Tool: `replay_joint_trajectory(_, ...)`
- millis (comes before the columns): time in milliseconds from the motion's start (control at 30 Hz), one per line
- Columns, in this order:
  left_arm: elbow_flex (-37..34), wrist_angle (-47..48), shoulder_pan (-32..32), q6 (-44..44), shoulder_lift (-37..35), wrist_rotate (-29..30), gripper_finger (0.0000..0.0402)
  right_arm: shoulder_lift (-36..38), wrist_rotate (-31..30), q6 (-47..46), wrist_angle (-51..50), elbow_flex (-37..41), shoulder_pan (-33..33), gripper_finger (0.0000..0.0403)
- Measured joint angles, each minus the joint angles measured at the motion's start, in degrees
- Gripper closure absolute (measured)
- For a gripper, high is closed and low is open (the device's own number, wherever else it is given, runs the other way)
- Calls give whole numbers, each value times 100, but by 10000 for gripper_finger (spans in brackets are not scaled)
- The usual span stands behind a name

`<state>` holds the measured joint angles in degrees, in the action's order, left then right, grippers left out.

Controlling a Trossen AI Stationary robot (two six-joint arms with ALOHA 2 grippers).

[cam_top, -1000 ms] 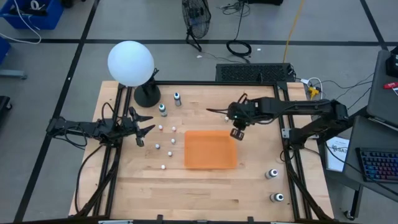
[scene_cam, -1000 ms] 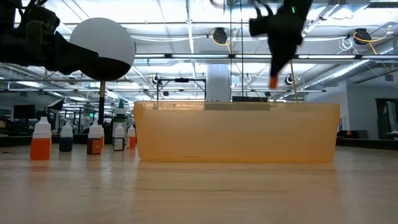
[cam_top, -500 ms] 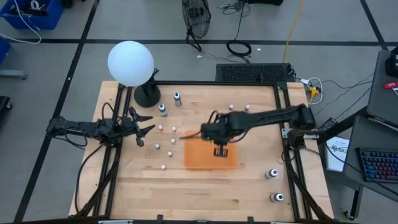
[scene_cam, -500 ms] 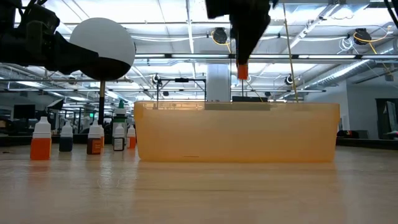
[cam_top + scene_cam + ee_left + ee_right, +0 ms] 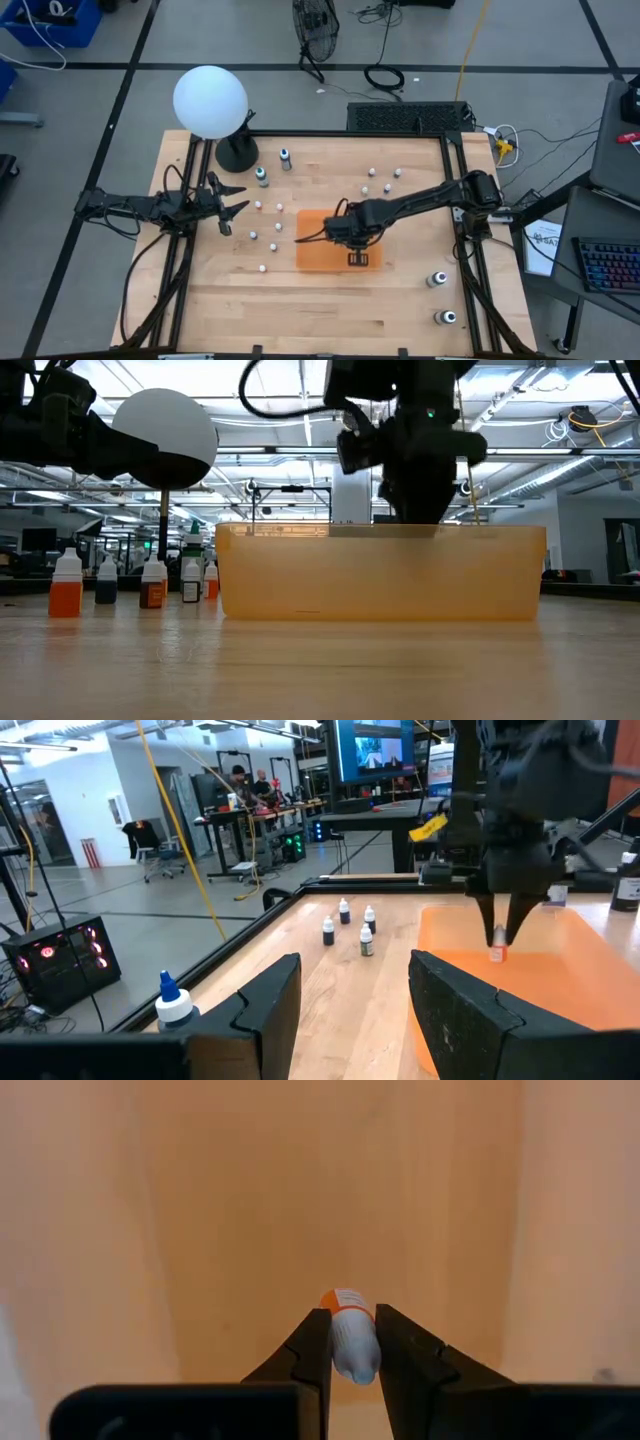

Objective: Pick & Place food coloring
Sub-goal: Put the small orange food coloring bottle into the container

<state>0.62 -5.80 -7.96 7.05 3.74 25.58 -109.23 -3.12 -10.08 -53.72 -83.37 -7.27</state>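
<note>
Right gripper clamps an orange food coloring bottle inside the orange tray, label unreadable, while left gripper waits half-open at table's left.

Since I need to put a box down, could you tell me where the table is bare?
The near strip of the table, in front of the tray, is bare. Bottles crowd the patch between the tray and left gripper; more bottles stand behind the tray.

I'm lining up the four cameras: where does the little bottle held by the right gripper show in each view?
High view: hidden under the right gripper, over the orange tray.
Low view: not visible; the gripper dips behind the tray wall.
Left wrist view: bottle, just above the tray floor.
Right wrist view: bottle between the fingers.
Shared landmark: the orange tray.
</note>
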Motion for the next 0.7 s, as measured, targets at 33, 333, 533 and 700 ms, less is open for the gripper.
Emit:
replay_joint_trajectory(33,0,0,0,0,-2,0,215,0,-1,-20,-1,68,12,356)
replay_joint_trajectory(333,0,0,-1,0,-2,1,215,22,-5,-81,492,605,179,357)
replay_joint_trajectory(533,0,0,0,0,0,0,215,24,0,-165,535,627,182,327)
replay_joint_trajectory(700,0,0,0,0,0,0,215,58,20,-274,490,651,182,280)
